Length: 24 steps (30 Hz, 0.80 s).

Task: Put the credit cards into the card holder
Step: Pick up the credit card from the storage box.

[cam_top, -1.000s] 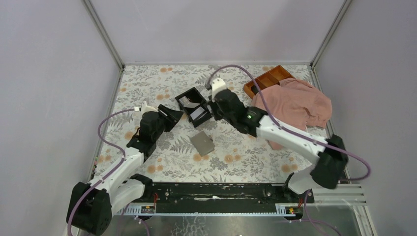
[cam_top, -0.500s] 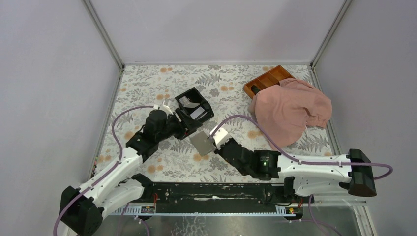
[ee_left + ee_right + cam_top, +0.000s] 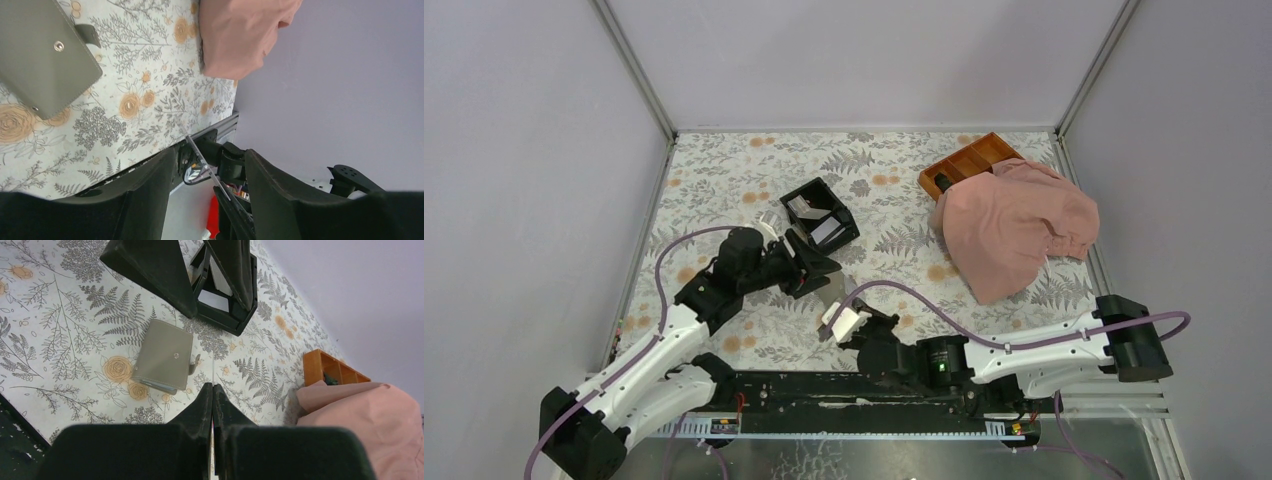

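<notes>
One card holder (image 3: 165, 360), one card (image 3: 213, 371) (edge-on)

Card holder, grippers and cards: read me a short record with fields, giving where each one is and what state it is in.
card holder: closed, flat on the table, snap stud on top, nothing touching it
left gripper: open, empty, above the table between card holder and black box
right gripper: shut on a thin card seen edge-on, on the near side of the card holder, clear of it
black box: beyond the card holder, pale cards inside
progress: held card not yet in the holder
</notes>
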{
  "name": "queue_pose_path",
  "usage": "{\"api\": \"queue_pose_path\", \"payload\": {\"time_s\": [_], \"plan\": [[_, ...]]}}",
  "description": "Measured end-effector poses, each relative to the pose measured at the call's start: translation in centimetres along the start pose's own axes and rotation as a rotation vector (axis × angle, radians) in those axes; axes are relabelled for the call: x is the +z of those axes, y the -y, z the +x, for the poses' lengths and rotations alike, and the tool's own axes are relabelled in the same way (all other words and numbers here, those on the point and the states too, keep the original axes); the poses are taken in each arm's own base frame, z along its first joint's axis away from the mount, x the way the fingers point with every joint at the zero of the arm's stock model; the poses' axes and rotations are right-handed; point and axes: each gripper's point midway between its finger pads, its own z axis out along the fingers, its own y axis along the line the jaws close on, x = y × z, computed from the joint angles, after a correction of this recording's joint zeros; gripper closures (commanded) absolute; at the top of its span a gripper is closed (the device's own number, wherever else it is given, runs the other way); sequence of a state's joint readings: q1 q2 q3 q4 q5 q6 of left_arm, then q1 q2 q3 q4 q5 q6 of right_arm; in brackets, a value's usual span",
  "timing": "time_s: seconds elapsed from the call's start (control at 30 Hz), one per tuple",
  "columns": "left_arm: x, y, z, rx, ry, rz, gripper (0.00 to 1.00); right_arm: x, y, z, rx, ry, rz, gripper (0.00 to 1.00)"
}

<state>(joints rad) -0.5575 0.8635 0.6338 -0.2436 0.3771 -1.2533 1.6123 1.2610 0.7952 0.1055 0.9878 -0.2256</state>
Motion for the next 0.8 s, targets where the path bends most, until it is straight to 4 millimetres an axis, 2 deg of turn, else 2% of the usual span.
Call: {"api": "queue_pose_path", "payload": {"time_s": [0.2, 0.43, 0.57, 0.67, 0.73, 0.8], "plan": [[0.1, 0.1, 1.1, -0.014, -0.045, -0.002, 0.37, -0.2, -0.8, -0.8, -0.061, 0.021, 0.014, 1.00], [0.4, -0.8, 1.7, -0.038, -0.069, -0.024, 0.35, -0.4, -1.3, -2.6, -0.090, 0.062, 0.023, 1.00], [0.6, -1.1, 1.9, -0.055, -0.085, -0.034, 0.38, -0.3, -1.8, -3.3, -0.117, 0.076, 0.025, 1.00], [0.8, -1.3, 2.2, -0.075, -0.100, -0.036, 0.50, -0.1, -2.5, -3.3, -0.149, 0.079, 0.024, 1.00], [0.8, -1.4, 2.4, -0.087, -0.110, -0.036, 0.73, 0.0, -2.8, -3.2, -0.171, 0.077, 0.023, 1.00], [0.9, -1.4, 2.4, -0.098, -0.114, -0.030, 0.86, 0.1, -2.9, -3.1, -0.184, 0.077, 0.024, 1.00]]}}
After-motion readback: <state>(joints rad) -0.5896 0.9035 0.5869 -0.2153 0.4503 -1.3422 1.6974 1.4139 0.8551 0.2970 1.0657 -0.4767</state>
